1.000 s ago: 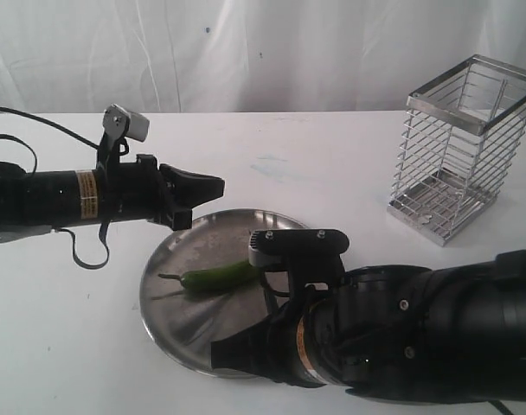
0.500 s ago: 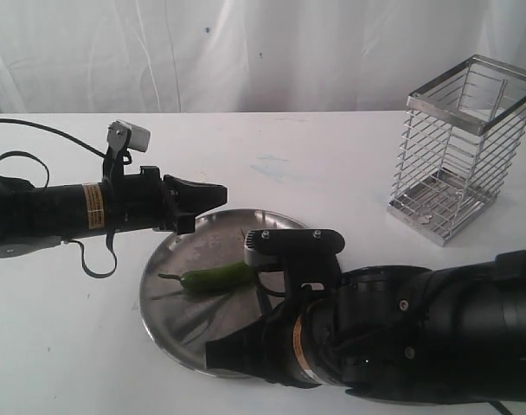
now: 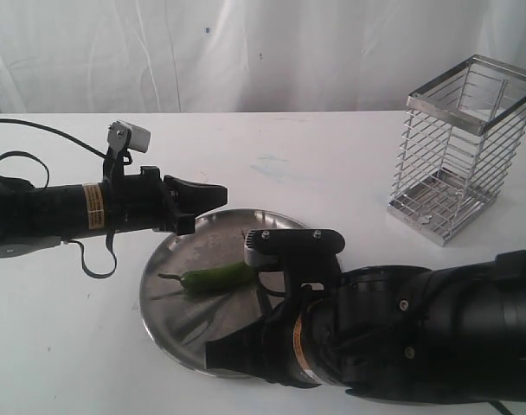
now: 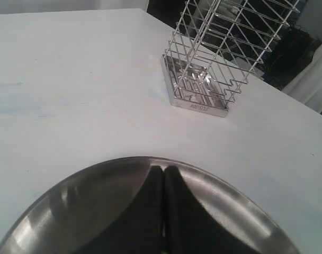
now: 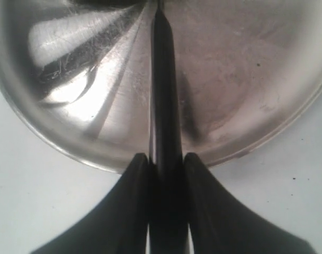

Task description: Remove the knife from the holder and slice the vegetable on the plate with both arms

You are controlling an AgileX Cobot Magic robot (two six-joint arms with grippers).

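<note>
Two claws: left claw (image 4: 163, 211) pressed together, right claw (image 5: 163, 174) pinching knife (image 5: 162, 79); labels unreadable.

The left arm (image 3: 64, 210) lies level across the left middle of the frame, its wrist camera (image 3: 130, 132) standing up above it. The left gripper (image 3: 213, 195) points toward the centre, jaws pressed together with nothing between them. The right arm (image 3: 419, 333) fills the lower right, thick and black. The right gripper (image 3: 218, 356) points toward the lower middle, jaws clamped on the knife (image 5: 163, 95).
</note>
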